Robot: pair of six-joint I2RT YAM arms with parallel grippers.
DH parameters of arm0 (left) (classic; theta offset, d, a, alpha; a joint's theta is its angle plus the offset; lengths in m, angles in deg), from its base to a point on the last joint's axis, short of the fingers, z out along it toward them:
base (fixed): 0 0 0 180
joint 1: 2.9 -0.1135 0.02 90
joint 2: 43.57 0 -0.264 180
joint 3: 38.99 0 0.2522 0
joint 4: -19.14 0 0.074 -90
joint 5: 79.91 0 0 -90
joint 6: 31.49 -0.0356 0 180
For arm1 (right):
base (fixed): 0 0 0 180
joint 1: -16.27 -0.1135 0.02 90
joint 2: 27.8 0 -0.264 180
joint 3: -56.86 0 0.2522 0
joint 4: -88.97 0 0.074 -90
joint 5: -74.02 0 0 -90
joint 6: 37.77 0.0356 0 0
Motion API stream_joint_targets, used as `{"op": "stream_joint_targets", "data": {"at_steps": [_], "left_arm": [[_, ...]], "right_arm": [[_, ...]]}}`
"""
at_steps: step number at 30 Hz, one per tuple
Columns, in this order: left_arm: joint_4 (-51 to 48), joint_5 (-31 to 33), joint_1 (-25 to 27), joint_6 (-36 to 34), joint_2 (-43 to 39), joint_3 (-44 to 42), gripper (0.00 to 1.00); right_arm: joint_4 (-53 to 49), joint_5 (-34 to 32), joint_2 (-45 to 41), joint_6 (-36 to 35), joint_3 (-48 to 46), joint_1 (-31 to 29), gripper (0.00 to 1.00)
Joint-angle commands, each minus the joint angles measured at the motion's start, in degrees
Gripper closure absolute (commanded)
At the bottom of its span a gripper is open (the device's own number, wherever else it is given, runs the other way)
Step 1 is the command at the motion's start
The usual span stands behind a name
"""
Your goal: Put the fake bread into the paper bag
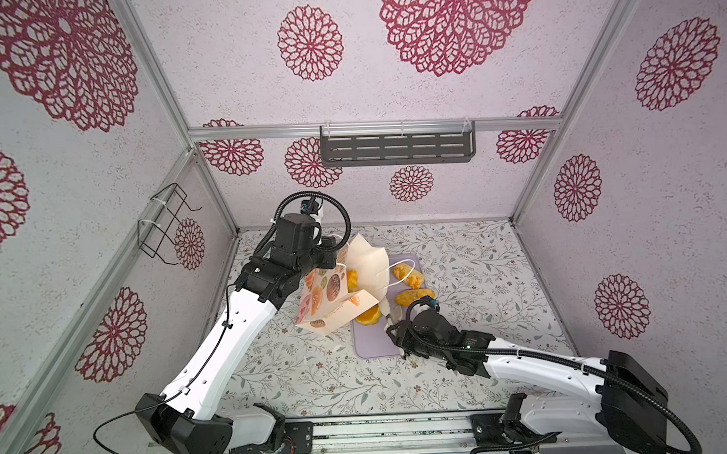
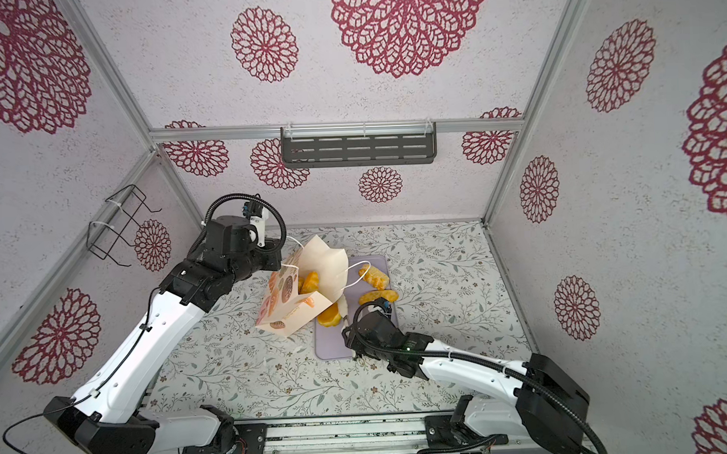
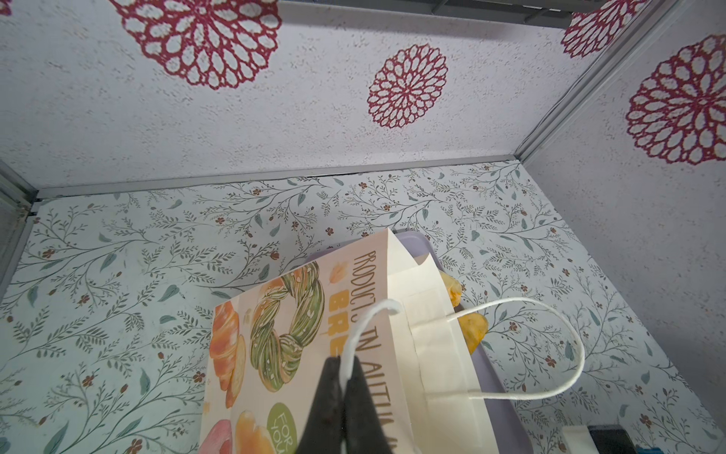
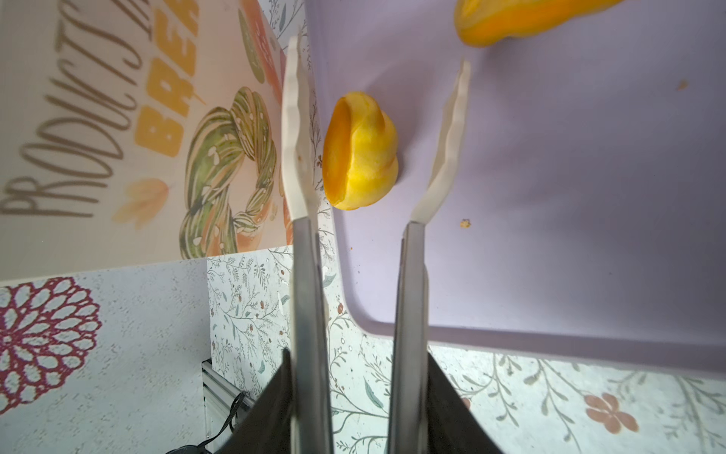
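Observation:
The paper bag [image 1: 335, 295] [image 2: 287, 307] leans tilted with its mouth open toward the purple tray [image 1: 374, 344]. My left gripper [image 3: 345, 365] is shut on the bag's white cord handle [image 3: 365, 326]. One fake bread piece [image 1: 352, 279] shows inside the bag's mouth. On the tray lie a twisted roll [image 1: 409, 274], an oval loaf [image 1: 416, 295] and a yellow roll [image 4: 359, 151]. My right gripper [image 4: 358, 373] is shut on metal tongs [image 4: 306, 275]. The tongs' white tips stand apart on either side of the yellow roll, without pinching it.
A grey slotted shelf [image 1: 396, 146] hangs on the back wall and a black wire rack [image 1: 164, 226] on the left wall. The tray's near edge [image 4: 510, 334] lies just past my right fingers. Small crumbs [image 4: 465, 223] dot the tray.

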Motion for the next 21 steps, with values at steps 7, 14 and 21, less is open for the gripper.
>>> {"op": "stream_joint_targets", "data": {"at_steps": [7, 14, 21], "left_arm": [[0.99, -0.03, -0.59, -0.70, -1.08, -0.62, 1.00], [1.18, -0.58, -0.59, -0.59, -1.25, -0.84, 1.00], [1.44, -1.11, -0.60, -0.56, -1.39, -0.90, 1.00]], "right_arm": [[3.98, 1.00, 4.68, 0.80, 4.29, -0.72, 0.53], [3.79, 3.22, 9.94, 0.09, 7.60, -1.20, 0.53], [4.72, 4.20, 12.87, -0.07, 8.91, -1.23, 0.56]]}}
